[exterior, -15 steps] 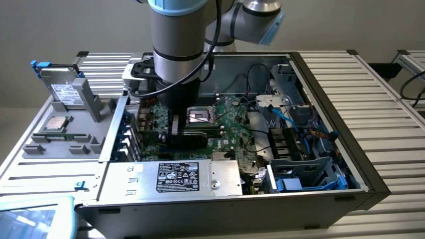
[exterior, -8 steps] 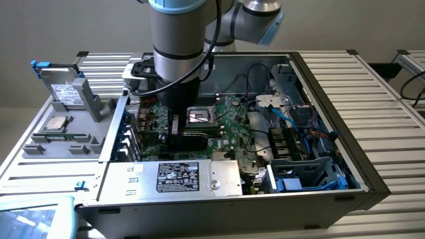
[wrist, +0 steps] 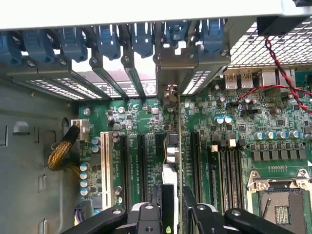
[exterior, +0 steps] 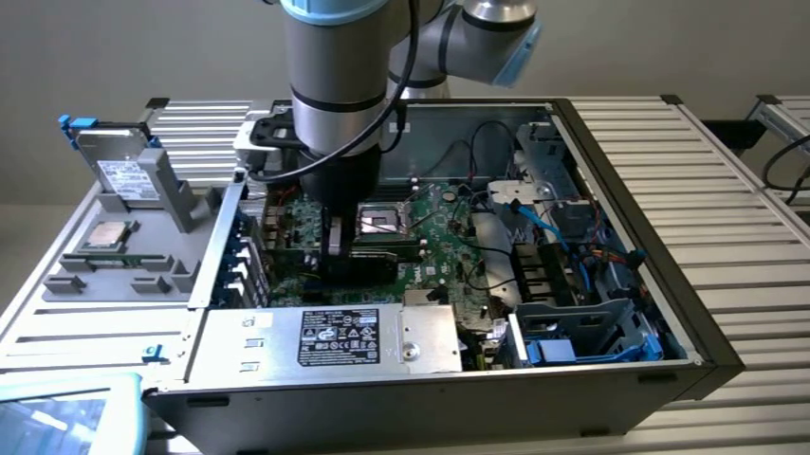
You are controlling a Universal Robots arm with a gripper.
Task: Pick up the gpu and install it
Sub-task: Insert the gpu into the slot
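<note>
The gpu (wrist: 171,146) shows edge-on, so neither face can be read; its near end is hidden inside the gripper (wrist: 171,195), which the picture's edge cuts off. Whether its connector sits in a slot cannot be told. In the exterior view the arm (exterior: 336,114) runs out of frame above.

Nothing was fully legible. Black label (exterior: 338,336) on power supply (exterior: 428,334) had white print and marks, too small to read. White label (exterior: 123,177) on drive (exterior: 112,144) unreadable. Motherboard (wrist: 146,117) silkscreen illegible.
</note>
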